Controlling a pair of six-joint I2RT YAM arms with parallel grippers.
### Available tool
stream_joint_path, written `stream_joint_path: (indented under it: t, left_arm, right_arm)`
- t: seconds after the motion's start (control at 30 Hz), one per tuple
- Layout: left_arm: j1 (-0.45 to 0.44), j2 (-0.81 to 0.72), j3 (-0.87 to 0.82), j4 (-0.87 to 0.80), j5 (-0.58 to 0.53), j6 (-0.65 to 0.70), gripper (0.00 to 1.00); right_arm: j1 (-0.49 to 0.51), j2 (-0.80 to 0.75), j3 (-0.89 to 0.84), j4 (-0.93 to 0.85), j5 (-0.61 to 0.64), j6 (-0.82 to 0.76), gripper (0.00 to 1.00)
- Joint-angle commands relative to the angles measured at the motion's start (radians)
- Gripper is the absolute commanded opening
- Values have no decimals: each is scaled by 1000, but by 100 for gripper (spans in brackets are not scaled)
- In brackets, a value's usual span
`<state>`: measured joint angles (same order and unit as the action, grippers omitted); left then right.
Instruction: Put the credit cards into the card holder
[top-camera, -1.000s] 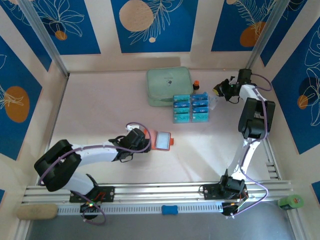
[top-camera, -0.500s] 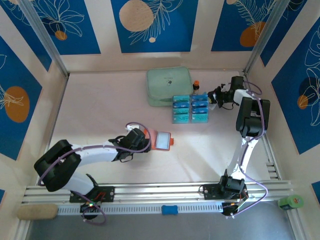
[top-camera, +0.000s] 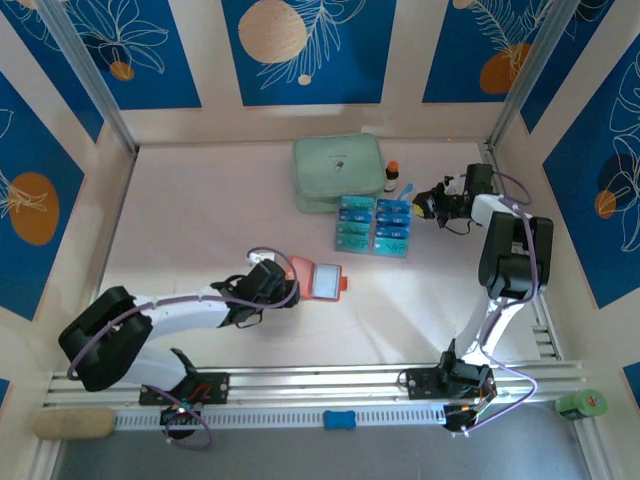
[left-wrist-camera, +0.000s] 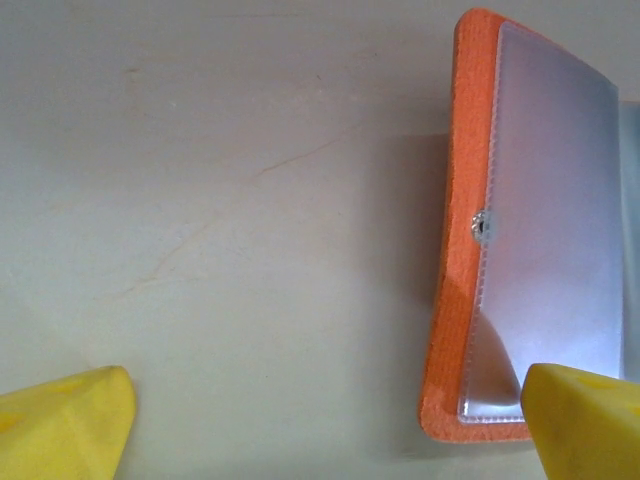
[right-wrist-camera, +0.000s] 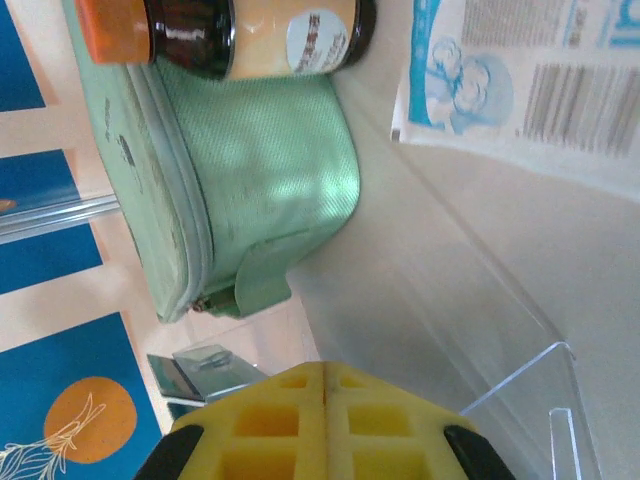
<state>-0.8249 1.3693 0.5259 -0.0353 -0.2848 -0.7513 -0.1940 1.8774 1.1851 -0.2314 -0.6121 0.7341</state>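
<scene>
The orange card holder (top-camera: 326, 281) lies open on the table, its greyish clear inside (left-wrist-camera: 555, 230) facing up. My left gripper (top-camera: 290, 278) sits just left of it, open and empty (left-wrist-camera: 325, 430); its right fingertip (left-wrist-camera: 585, 415) overlaps the holder's near corner. Several teal-blue credit cards (top-camera: 375, 222) lie in rows in a clear plastic tray (top-camera: 412, 225) at mid-table. My right gripper (top-camera: 424, 205) is shut with nothing in it (right-wrist-camera: 325, 400), at the tray's right edge, with the clear tray wall (right-wrist-camera: 480, 300) directly ahead of its tips.
A mint-green zip case (top-camera: 338, 172) (right-wrist-camera: 250, 170) lies behind the tray. A small brown bottle with an orange cap (top-camera: 391, 172) (right-wrist-camera: 220, 30) stands next to it, and a white-and-blue packet (right-wrist-camera: 530, 70) lies nearby. Walls close the table's left, back and right sides.
The right gripper has swung left and nearer along the tray's right side. The tray with its cards has shifted left and turned slightly. The left gripper stays open by the holder.
</scene>
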Motion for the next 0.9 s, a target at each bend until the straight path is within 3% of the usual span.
stream_joint_path:
  t: [0.0,0.27,0.37,0.47,0.63,0.87]
  left_arm:
    - [8,-25,-19,-16,12,-6,99]
    - [9,-24,-28,1,17,-20,98]
    - [8,-27,-30,6,23,-26,98]
    - [8,-33,-31,5,24,-29,98]
    - [9,-38,-26,1,22,-28,99]
    - [8,-41,-17,-10,22,-23,99]
  right_arm:
    - [-7,-103,-53,2,30,6,0]
    - [52,-357,-171,-55,151,-29,2]
    - [149,-440,-200,-72,204,-38,2]
    - [314,-469,-208,-77,274,-45,2]
    - [556,-385,-177,-42,355,-33,2]
    - [723,-162,-102,6,374,-25,0]
